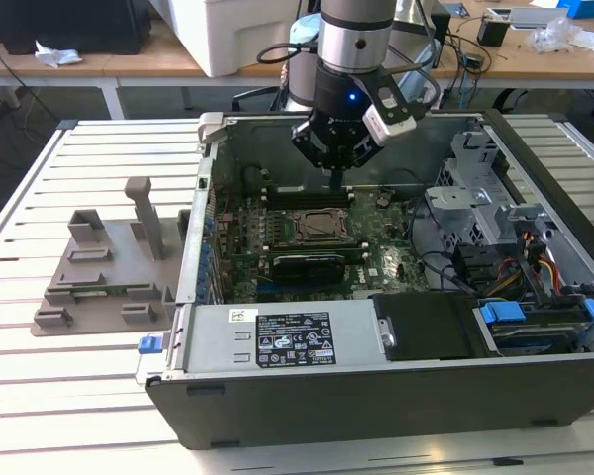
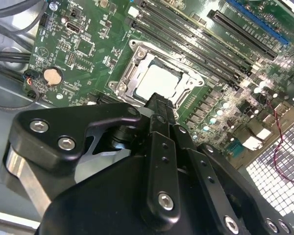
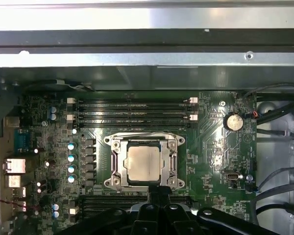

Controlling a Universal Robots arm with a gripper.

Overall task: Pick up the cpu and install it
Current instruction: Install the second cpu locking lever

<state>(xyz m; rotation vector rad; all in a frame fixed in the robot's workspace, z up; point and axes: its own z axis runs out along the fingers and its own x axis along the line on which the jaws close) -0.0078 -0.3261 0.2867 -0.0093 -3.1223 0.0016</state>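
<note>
Over the open computer case (image 1: 396, 396) in the exterior view, the gripper (image 1: 335, 178) hangs just above the motherboard (image 1: 386, 259). The socket (image 1: 317, 226) sits below and slightly forward of it; whether a chip lies there is hard to tell.

Second wrist view: the cpu (image 2: 158, 82) lies flat in the socket frame (image 2: 137, 51), silver top up. The fingers (image 2: 160, 110) look drawn together with nothing between them, tips just beside the socket's near edge.

First wrist view: cpu (image 3: 143, 163) centred in the socket, retention frame (image 3: 172, 161) around it, memory slots (image 3: 131, 111) beyond. Judgement: placement looks done, chip released. Any further move calls for checking seating; pins and corner alignment are hidden beneath the chip.
</note>
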